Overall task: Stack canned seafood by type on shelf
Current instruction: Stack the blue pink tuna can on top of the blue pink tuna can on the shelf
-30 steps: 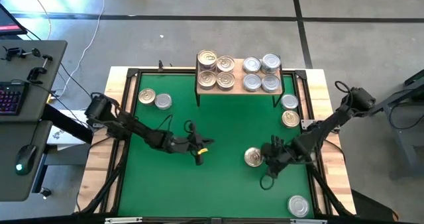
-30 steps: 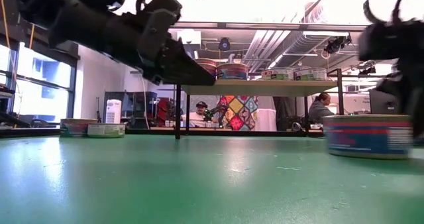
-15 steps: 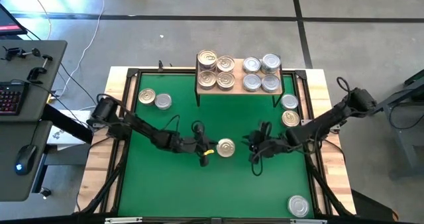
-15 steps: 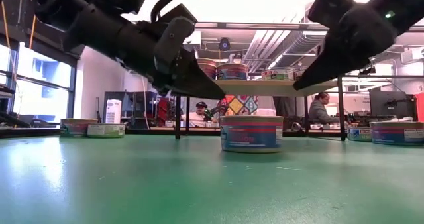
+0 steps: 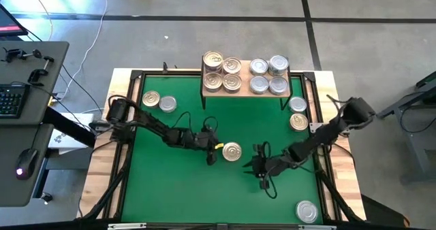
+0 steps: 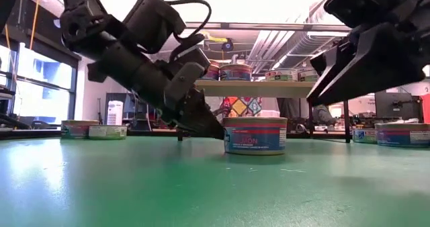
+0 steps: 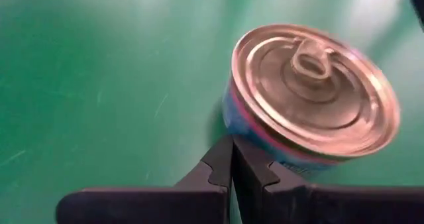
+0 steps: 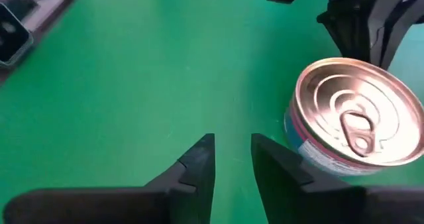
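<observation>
A golden-lidded pull-tab can (image 5: 231, 151) (image 6: 255, 135) stands upright on its base in the middle of the green mat. My left gripper (image 5: 212, 153) (image 7: 232, 159) is shut, tipped down, just left of that can. My right gripper (image 5: 257, 166) (image 8: 232, 158) is open by a narrow gap and hangs free to the can's near right. The wooden shelf (image 5: 244, 80) (image 6: 269, 88) at the far edge carries several golden cans (image 5: 222, 72) on its left half. Several silver cans (image 5: 268, 75) fill its right half. My left gripper has its shut fingertips (image 7: 225, 154) at the golden can's side wall (image 7: 233, 121), low near the base. They slant down at it from the table's left. I cannot tell whether they touch it. The can stands upright on the mat.
Loose cans rest on the mat: two at the far left (image 5: 151, 99) (image 5: 167, 105), two by the right edge (image 5: 298, 105) (image 5: 298, 122), and a silver one at the near right corner (image 5: 306, 210). The near left of the mat (image 5: 170, 196) is bare. People sit in the room beyond.
The golden can went from beside my right gripper at the mat's right to the mat's middle, where it now stands free. My right gripper followed it leftward, then moved toward the near side. My left gripper moved right toward the can and tipped down.
</observation>
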Tool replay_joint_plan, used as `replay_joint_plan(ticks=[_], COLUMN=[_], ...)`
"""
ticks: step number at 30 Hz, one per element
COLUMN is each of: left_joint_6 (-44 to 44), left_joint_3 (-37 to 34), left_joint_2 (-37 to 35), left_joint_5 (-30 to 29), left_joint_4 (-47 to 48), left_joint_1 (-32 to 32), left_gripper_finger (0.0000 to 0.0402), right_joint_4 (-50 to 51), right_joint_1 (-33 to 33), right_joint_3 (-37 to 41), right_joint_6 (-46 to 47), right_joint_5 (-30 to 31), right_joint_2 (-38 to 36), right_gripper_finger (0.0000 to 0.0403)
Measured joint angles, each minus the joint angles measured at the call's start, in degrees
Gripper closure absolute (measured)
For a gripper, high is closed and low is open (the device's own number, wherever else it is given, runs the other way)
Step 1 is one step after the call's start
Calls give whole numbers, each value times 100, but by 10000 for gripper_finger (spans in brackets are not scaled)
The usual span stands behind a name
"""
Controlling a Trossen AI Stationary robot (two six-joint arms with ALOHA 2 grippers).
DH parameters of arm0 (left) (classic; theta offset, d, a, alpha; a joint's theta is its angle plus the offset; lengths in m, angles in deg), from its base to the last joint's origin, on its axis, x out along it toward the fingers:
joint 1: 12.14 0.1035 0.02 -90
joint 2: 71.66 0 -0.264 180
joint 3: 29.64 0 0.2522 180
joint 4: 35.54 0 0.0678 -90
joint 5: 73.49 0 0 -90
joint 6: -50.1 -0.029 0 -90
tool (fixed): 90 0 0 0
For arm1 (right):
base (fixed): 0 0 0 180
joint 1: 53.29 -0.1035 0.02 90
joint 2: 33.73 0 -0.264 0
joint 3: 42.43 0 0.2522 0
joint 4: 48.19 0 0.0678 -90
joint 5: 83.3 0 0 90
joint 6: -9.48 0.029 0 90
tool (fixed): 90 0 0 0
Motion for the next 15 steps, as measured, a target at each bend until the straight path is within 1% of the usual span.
replay_joint_plan(ticks=[4,6,7,11,15], left_joint_6=[148,140,114,18,1], left_joint_3=[0,0,1,4,7], left_joint_2=[-291,-472,-529,-568,-370], left_joint_5=[-669,-747,-679,118,214], left_joint_4=[440,471,396,-113,-364], left_joint_1=[-62,-76,-76,5,108], left_gripper_finger=[401,401,401,401,401], right_joint_4=[168,231,251,190,146], right_joint_1=[17,17,15,15,15], right_joint_3=[-256,-347,-367,-418,-418], right_joint_6=[37,31,31,-26,31], right_joint_5=[298,444,501,543,541], right_joint_2=[246,299,296,291,288], right_gripper_finger=[287,276,271,264,263])
